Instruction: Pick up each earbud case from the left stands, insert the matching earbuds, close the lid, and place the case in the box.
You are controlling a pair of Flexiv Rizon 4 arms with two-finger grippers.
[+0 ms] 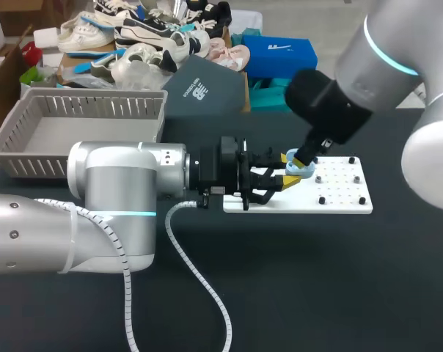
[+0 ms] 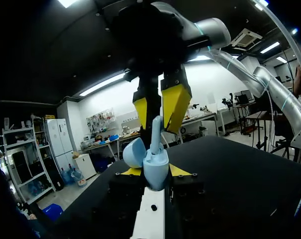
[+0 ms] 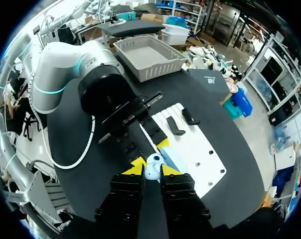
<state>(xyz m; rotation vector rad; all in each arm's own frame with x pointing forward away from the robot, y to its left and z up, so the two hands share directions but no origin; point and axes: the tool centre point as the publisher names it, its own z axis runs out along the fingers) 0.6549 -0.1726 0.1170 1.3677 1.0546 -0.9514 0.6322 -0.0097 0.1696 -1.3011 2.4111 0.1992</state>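
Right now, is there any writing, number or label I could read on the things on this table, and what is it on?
Case: no text visible.
Board: no text, only holes and black pegs.
Basket: no text visible.
Dark box: a white print on its lid, too small to read.

The pale blue plastic earbud case [image 2: 155, 169] between the left jaws is plain and unpatterned. Those jaws have bright yellow tips on black bodies. The right jaws above it show the same yellow, with a pale blue earbud [image 2: 156, 130] between them. Under both jaws lies a white rectangular board [image 1: 342, 198] dotted with black pegs, on a plain black surface [image 1: 317, 279].
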